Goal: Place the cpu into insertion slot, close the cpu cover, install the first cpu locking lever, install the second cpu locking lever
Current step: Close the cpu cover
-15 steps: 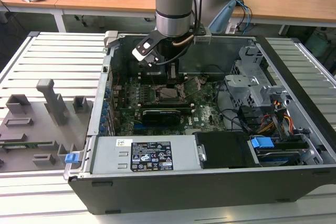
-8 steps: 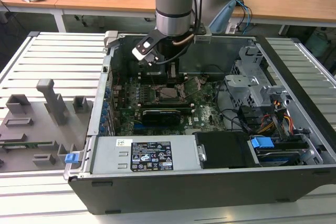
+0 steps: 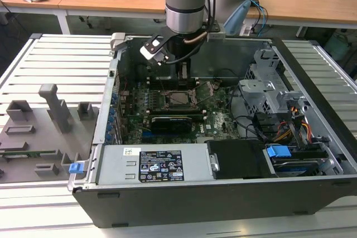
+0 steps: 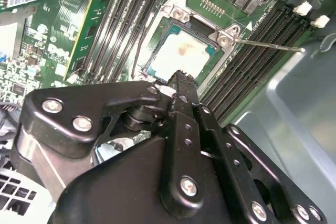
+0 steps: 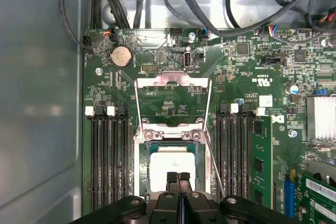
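Note:
The cpu (image 5: 169, 162), a pale silvery square, lies flat inside the black-rimmed insertion slot (image 5: 146, 148) on the green board. In the second wrist view the cpu (image 4: 181, 53) has a faint brown smudge on top. My gripper (image 5: 178, 177) hovers just above the chip's near edge, its two black fingertips (image 4: 182, 78) pressed together and holding nothing. The cpu cover (image 5: 173, 80) is swung open away from the socket, and green board shows through its window. A thin metal locking lever (image 5: 214, 167) stands loose beside the socket, also visible as the lever (image 4: 269, 44). In the exterior view my gripper (image 3: 184, 75) hangs over the slot (image 3: 178, 99).
Black memory slots (image 5: 107, 156) flank the socket on both sides. A long black expansion card (image 3: 170, 121), the power supply (image 3: 160, 166) and a drive cage with cables (image 3: 273, 101) fill the case. Grey fixtures (image 3: 53, 107) sit on the table at the exterior view's left.

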